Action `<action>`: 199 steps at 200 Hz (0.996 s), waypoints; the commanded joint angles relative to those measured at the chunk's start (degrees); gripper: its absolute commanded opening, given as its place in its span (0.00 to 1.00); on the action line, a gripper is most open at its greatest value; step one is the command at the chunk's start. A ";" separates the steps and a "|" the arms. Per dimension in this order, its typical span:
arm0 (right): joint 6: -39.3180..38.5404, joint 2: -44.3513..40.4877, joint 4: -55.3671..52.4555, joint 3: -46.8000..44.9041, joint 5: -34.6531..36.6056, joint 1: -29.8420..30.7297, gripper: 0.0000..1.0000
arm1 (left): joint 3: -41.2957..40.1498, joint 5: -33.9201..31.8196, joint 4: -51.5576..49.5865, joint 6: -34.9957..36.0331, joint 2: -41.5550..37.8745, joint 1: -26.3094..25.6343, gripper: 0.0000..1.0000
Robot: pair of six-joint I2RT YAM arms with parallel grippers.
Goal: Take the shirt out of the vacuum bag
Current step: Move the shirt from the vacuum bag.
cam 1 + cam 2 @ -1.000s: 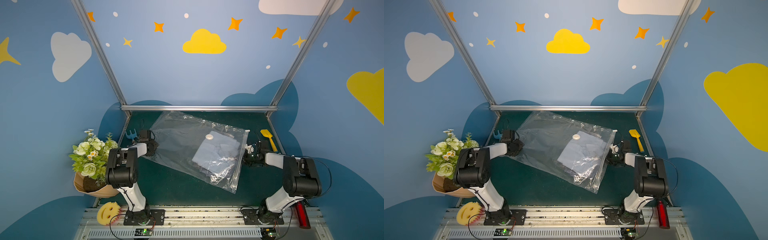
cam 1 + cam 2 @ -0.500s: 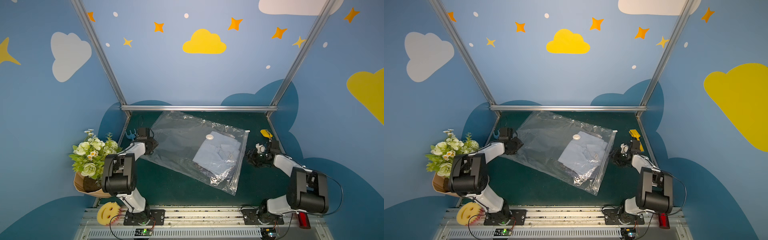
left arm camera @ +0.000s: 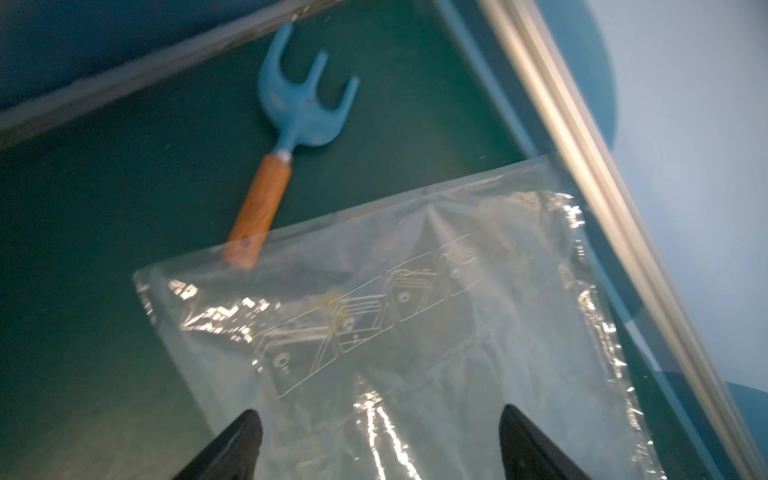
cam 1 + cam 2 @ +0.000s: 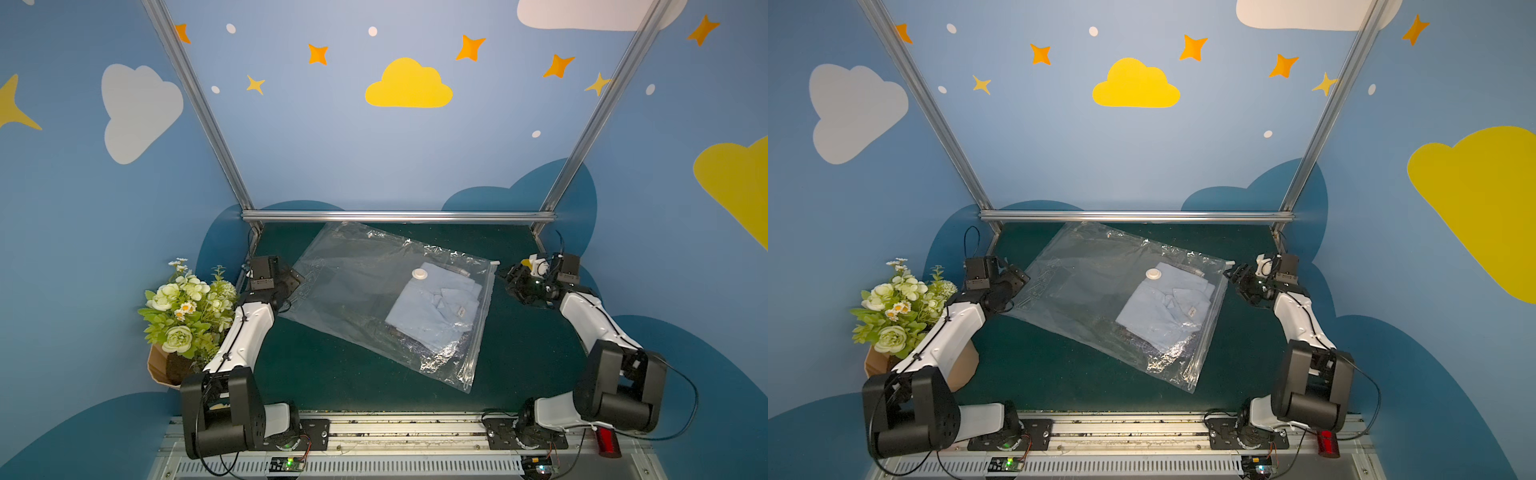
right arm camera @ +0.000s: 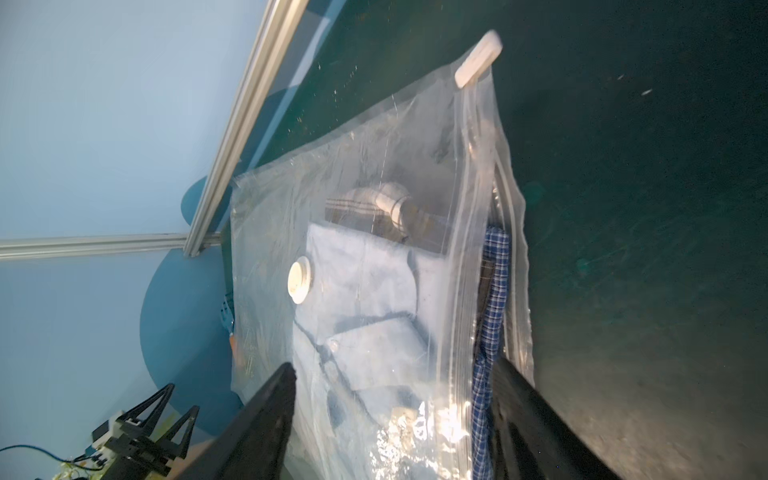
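On the dark green mat (image 4: 332, 374) my left gripper (image 3: 378, 409) and right gripper (image 5: 392, 362) gape empty, so I'd pinch the limp, slippery clear plastic vacuum bag (image 4: 357, 282) at its zip edge (image 4: 483, 320), right of centre, beside the folded pale-blue shirt (image 4: 428, 320).

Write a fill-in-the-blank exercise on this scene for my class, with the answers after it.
The folded light blue shirt lies ____ the vacuum bag.
The bag's round valve is ____ in colour.
The left gripper and the right gripper both have their jaws ____.
Answers: inside; white; open.
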 commanded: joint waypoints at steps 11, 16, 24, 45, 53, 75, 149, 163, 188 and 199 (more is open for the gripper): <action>-1.29 3.67 -1.75 0.70 -1.28 2.48 0.72 | -7.27 2.41 -2.01 -5.29 -2.67 0.13 0.90; -1.31 4.02 -1.42 0.50 -1.42 2.63 0.72 | -8.31 2.64 -1.40 -5.78 -2.84 0.20 0.90; -1.22 4.51 -0.71 0.15 -1.56 2.67 0.72 | -9.76 3.07 -0.10 -6.35 -2.77 0.13 0.90; -1.82 6.26 -1.21 0.60 -1.43 3.25 0.71 | -11.40 3.73 2.68 -7.53 -0.53 0.14 0.89; -2.01 6.80 -1.39 0.74 -1.03 3.38 0.70 | -11.62 4.22 4.00 -7.72 0.86 0.13 0.89; -2.37 7.35 -1.55 0.42 0.26 3.58 0.65 | -11.41 5.28 7.12 -8.12 4.54 0.16 0.87; -5.53 8.01 -7.24 1.50 4.62 3.81 0.68 | -9.88 5.67 12.57 -8.06 11.78 0.12 0.70; -5.53 8.14 -6.85 1.03 4.76 3.92 0.69 | -9.26 5.84 13.10 -7.76 12.69 0.12 0.64; -4.17 9.47 -4.76 0.23 3.70 4.72 0.68 | -7.77 5.75 13.13 -7.09 13.86 -0.22 0.53; -3.80 10.26 -4.26 0.34 3.61 5.76 0.64 | -6.91 5.53 12.88 -6.80 13.87 -0.53 0.47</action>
